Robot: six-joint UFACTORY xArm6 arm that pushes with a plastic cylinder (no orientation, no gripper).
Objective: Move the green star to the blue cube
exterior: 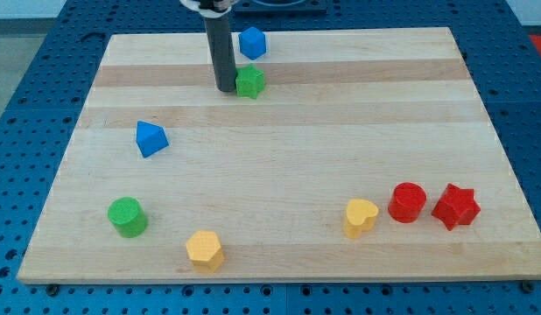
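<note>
Lab bench, wooden board (279, 166), blue perforated table (25, 105)

The green star (249, 81) lies flat on the wooden board, near its top edge and a little left of centre along that edge. The blue cube (252, 42) sits just above it, closer still to the top edge, with a narrow strip of bare wood showing between them.

I have one camera, set above the wooden board (279, 149) near its bottom edge, looking down at a slant toward the top, far enough to show all four edges.
</note>
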